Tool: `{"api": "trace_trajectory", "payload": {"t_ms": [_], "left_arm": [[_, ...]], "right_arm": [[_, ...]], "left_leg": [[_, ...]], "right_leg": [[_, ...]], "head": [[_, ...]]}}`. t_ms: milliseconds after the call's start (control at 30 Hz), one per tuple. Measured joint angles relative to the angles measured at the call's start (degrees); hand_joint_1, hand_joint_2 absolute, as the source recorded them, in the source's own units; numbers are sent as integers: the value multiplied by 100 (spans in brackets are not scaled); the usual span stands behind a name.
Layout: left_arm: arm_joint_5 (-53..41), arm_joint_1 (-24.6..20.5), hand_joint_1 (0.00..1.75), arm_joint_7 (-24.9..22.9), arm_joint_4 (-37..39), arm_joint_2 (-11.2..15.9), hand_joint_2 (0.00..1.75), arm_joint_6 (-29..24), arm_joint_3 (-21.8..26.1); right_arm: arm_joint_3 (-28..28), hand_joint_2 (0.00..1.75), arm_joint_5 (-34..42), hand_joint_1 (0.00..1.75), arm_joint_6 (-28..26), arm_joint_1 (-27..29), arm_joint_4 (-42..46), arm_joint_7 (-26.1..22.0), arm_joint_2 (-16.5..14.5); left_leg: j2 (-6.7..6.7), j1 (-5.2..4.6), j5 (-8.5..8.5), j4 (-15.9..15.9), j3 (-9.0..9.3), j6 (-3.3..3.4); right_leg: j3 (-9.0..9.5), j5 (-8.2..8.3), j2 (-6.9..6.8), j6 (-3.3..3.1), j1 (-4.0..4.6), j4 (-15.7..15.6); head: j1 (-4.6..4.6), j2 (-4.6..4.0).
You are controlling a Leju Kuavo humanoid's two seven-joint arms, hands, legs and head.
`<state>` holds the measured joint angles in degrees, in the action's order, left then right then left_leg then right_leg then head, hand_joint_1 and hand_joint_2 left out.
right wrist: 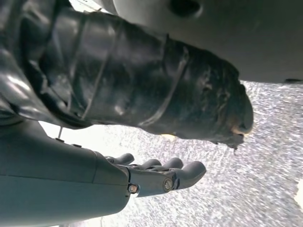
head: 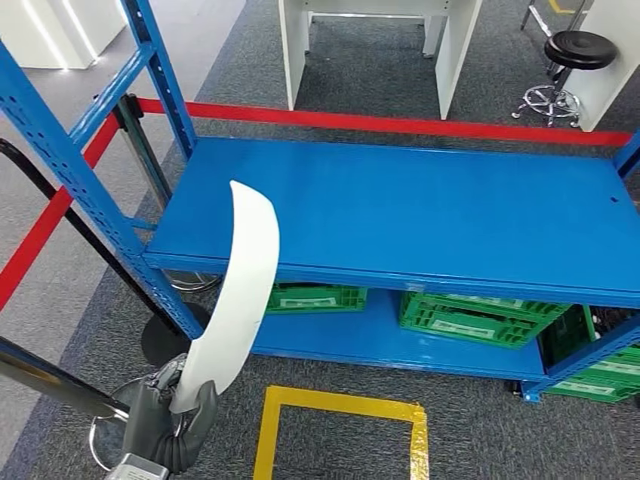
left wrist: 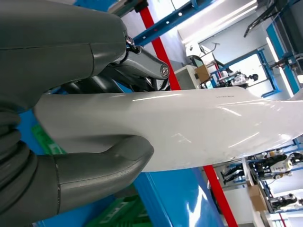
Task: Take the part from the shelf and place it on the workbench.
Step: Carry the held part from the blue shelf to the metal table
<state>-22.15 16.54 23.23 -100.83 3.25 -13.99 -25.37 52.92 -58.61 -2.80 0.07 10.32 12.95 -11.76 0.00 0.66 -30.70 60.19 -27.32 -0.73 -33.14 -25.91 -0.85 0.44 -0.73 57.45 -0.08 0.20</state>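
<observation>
Blue steel shelf [head: 392, 215] dead ahead, top deck bare and glossy. Lower deck carries green plastic crates [head: 472, 318], one just right of the part's edge, another wider one further right, more green at the far right corner. Blue perforated upright [head: 83, 190] runs diagonally at left. Red barrier tape [head: 392, 125] stretches behind the shelf and angles down the left side past a dark stanchion post [head: 143, 150]. White table legs [head: 449, 45] stand beyond the tape; black round stool [head: 577, 50] with chrome base at far right. Yellow floor-tape square [head: 340, 415] on grey carpet in front of the shelf. A round black stanchion base [head: 170, 335] sits by the shelf's left foot.

Left robot hand [head: 170, 420] low at the left, fingers wrapped round the bottom end of a long curved white part [head: 241, 290]. Part rises up and bows right, its tip overlapping the shelf's front-left corner in the head view; whether it touches the deck I cannot tell. Wrist view: thumb [left wrist: 103, 165] under one face, darker fingers [left wrist: 143, 64] across the other, grip closed on the white panel [left wrist: 200, 125].

Right robot hand [right wrist: 161, 175] hangs over speckled grey floor [right wrist: 271, 156], fingers stretched out nearly straight, apart, holding nothing.
</observation>
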Motion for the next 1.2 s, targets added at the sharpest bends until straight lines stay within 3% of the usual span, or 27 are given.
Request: {"api": "trace_trajectory", "payload": {"t_ms": [67, 133, 167, 233, 300, 333, 367, 400, 467, 533, 567, 633, 667, 700, 800, 833, 867, 900, 933, 967, 1000, 1067, 1133, 1167, 1200], "left_arm": [[2, 11, 175, 1, 0, -4, 175, -5, 9], [2, 21, 175, 1, 0, -10, 175, -10, 14], [1, 21, 175, 2, 0, -18, 175, -11, 16], [2, 21, 175, 2, 0, -39, 175, -15, 23], [3, 23, 175, 2, 1, -50, 175, -20, 30], [3, 24, 175, 2, 1, -51, 175, -19, 32], [3, 24, 175, 2, 2, -52, 175, -19, 35], [3, 25, 175, 2, 2, -52, 175, -19, 37], [3, 26, 175, 2, 2, -56, 175, -19, 39], [3, 25, 175, 2, 1, -64, 175, -23, 43], [2, 25, 175, 2, 0, -71, 175, -25, 45], [2, 31, 175, 2, 1, -79, 175, -27, 47], [2, 40, 175, 2, 1, -81, 175, -27, 47], [2, 52, 175, 2, 1, -81, 175, -27, 47], [6, 74, 175, 0, 2, -78, 175, -27, 47], [16, 75, 175, 0, 2, -77, 175, -27, 47], [32, 78, 175, -1, 2, -77, 175, -30, 48], [51, 82, 175, -2, 2, -76, 175, -34, 48], [72, 89, 175, -3, 2, -75, 175, -44, 49], [88, 99, 175, -5, 0, -75, 175, -61, 50], [101, 117, 175, -6, -5, -75, 175, -86, 54], [114, 191, 175, -7, -38, -75, 175, -171, 75], [114, 311, 175, -8, -105, -73, 175, -279, 115], [116, 371, 175, -8, -145, -71, 175, -325, 132], [121, 422, 175, -9, -179, -69, 175, -351, 142]], "right_arm": [[0, 0, -8, 0, -5, 0, 0, -1, 0], [0, 0, -15, 0, -10, 6, 0, -1, 0], [0, 0, -18, 0, -12, 10, 0, 0, 0], [0, 0, -20, 0, -14, 13, 0, 1, 0], [0, 0, -20, 0, -16, 11, 0, 0, 1], [0, 0, -20, 0, -16, 12, 0, -1, 2], [0, 0, -20, 0, -17, 11, 0, -1, 2], [-1, 0, -20, 0, -17, 11, 0, -1, 2], [-2, 0, -21, 0, -18, 3, 2, -1, 2], [-5, 0, -22, 0, -19, -12, 8, -1, 2], [-6, 0, -22, 0, -20, -16, 10, -4, 2], [-7, 0, -22, 0, -19, -9, 9, -6, 1], [-7, 0, -22, 0, -18, -3, 8, -6, 0], [-7, 0, -22, 0, -17, 2, 7, -2, -1], [-7, 0, -28, 0, -21, 5, 7, 3, -2], [-9, 0, -38, 0, -26, 5, 7, 7, -2], [-12, 0, -49, 0, -32, 5, 7, 9, -2], [-15, 0, -55, 0, -45, 5, 7, 2, -2], [-16, 0, -28, 0, -70, 5, 7, -34, -2], [-6, 0, 54, 0, -113, 6, 7, -104, -6], [30, 0, 227, 0, -166, 5, 9, -224, -15], [216, 0, 777, 0, -273, -2, 27, -599, -52], [545, 0, 1350, 0, -367, -5, 58, -991, -109], [739, 0, 1582, 0, -397, -4, 74, -1135, -139], [909, 0, 1756, 0, -397, -2, 86, -1215, -165]], "left_leg": [[-10, -28, -80, -365, 163, 62], [1, -37, -12, -391, 74, 161], [15, -35, 44, -401, 21, 223], [44, -29, 182, -423, -129, 325], [48, -53, 335, -412, -325, 363], [50, -65, 415, -402, -428, 366], [51, -77, 495, -388, -538, 363], [52, -85, 569, -371, -645, 354], [51, -101, 707, -337, -828, 322], [52, -117, 831, -299, -927, 271], [55, -116, 890, -293, -946, 237], [57, -95, 990, -312, -976, 161], [48, -83, 930, -292, -1004, 120], [39, -73, 739, -186, -1042, 79], [26, -43, -210, 727, -1165, -24], [26, -35, -344, 1070, -1170, -43], [26, -29, -327, 1296, -1126, -53], [26, -26, -194, 1344, -1013, -53], [25, -25, -20, 1172, -805, -43], [22, -26, 93, 820, -520, -21], [18, -31, 99, 375, -208, 9], [13, -49, -43, -298, 198, 77], [16, -57, -84, -469, 214, 145], [26, -52, -41, -483, 158, 187], [36, -43, 19, -493, 92, 243]], "right_leg": [[-81, 87, 2, 76, 3, 34], [-116, 150, 7, 160, -11, 32], [-153, 75, 17, 192, -19, 73], [-310, -403, 48, 233, -29, 462], [-495, -950, 64, 254, -27, 1193], [-523, -1043, 65, 258, -26, 1499], [-475, -983, 66, 255, -24, 1663], [-330, -808, 66, 242, -22, 1623], [254, -527, 66, 191, -8, 979], [885, -631, 71, 127, 18, 68], [1049, -728, 75, 93, 35, -219], [1027, -723, 71, 17, 48, -347], [967, -660, 57, -26, 45, -347], [892, -582, 39, -69, 38, -349], [630, -355, 1, -133, 35, -334], [541, -288, -5, -132, 37, -312], [443, -224, -12, -127, 39, -276], [339, -167, -17, -116, 39, -228], [236, -120, -18, -102, 39, -172], [137, -81, -18, -87, 38, -113], [51, -51, -14, -66, 46, -56], [-58, 24, -7, -10, 59, 12], [-120, 111, -4, 67, 61, 25], [-156, 78, 6, 102, 56, 53], [-206, -60, 19, 131, 52, 145]], "head": [[3, 0], [5, -1], [9, -1], [27, -1], [40, -1], [42, -1], [43, -1], [43, -1], [43, 0], [42, 1], [43, 2], [47, 1], [47, 1], [35, 0], [2, -1], [1, -1], [1, -1], [1, -1], [0, -1], [0, -1], [0, -1], [4, 0], [7, 0], [2, 0], [9, 0]]}}
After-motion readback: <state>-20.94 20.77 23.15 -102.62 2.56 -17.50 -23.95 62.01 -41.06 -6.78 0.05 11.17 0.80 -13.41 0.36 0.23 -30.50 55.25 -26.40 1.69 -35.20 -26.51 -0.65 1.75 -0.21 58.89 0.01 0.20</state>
